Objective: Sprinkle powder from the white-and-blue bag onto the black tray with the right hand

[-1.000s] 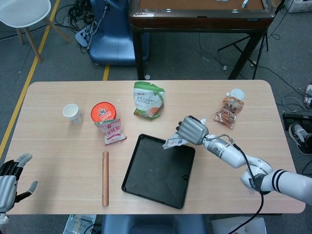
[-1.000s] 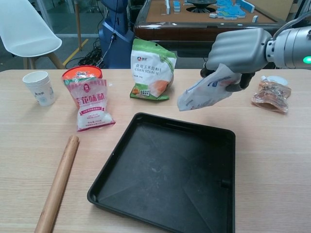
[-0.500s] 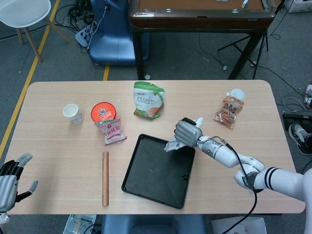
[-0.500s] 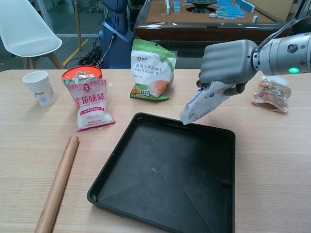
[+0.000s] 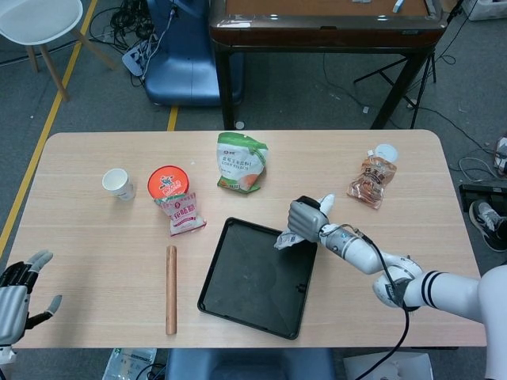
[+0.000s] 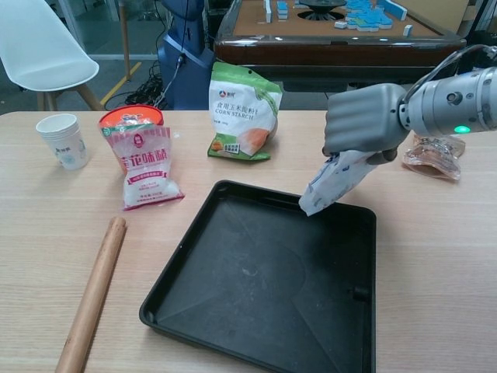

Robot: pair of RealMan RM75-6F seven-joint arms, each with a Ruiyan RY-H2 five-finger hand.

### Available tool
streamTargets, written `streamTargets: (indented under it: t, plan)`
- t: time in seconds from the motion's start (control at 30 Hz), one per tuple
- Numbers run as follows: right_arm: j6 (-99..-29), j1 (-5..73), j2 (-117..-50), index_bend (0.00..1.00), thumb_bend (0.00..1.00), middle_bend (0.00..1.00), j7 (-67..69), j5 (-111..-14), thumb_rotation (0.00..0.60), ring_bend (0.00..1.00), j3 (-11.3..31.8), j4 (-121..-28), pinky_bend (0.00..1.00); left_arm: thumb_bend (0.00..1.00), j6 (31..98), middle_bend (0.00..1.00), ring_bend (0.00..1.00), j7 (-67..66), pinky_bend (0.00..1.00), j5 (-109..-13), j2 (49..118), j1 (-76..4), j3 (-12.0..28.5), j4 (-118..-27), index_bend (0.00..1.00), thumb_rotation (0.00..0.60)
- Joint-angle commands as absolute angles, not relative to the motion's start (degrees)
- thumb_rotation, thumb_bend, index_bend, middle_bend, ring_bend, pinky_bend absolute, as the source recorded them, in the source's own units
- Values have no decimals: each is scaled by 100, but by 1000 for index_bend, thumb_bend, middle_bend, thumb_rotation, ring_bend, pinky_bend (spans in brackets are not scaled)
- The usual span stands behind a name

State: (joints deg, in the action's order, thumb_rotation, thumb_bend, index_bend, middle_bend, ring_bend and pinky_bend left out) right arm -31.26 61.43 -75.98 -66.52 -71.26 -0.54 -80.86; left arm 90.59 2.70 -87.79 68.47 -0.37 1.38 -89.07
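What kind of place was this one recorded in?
Probably a lab or workshop room rather than a home kitchen: loose cables lie on a grey floor with a yellow line, and a mahjong table stands behind the wooden table set with food packets.

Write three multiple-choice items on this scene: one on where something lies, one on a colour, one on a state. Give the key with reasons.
1. Where does the rolling pin lie?
A. left of the black tray
B. inside the tray
C. beside the paper cup

2. What colour is the corn starch bag?
A. mostly blue
B. mostly green
C. mostly black

3. What is the right hand doing?
A. resting flat on the table
B. gripping the white-and-blue bag, its lower end tilted down over the tray
C. holding the cup

Key: 1 A, the pin lies on bare wood left of the tray. 2 B, the pack is green and white. 3 B, the bag hangs from the hand above the tray's far edge.
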Motion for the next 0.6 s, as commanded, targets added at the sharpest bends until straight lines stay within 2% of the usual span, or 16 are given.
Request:
streamTargets:
  t: [0.03,0.43,0.6]
  plan:
    - [-3093,6266,-7692,893,926,807,-6926,-6793,600,738,-193,-8040,797,270,9059,144,193,281,107,-8766,6850,-30,139,-8893,162,600]
    - [-3334,6841,-7607,909,924,816,-7623,-5830,600,744,-530,-8367,797,270,9049,144,193,364,107,-8718,6911,-4,148,-8810,161,600]
    - [-3587,6832,-7685,911,926,818,-7421,-5692,600,747,-609,-8411,797,270,9040,144,193,408,107,-8723,6910,-5,149,-8781,162,600]
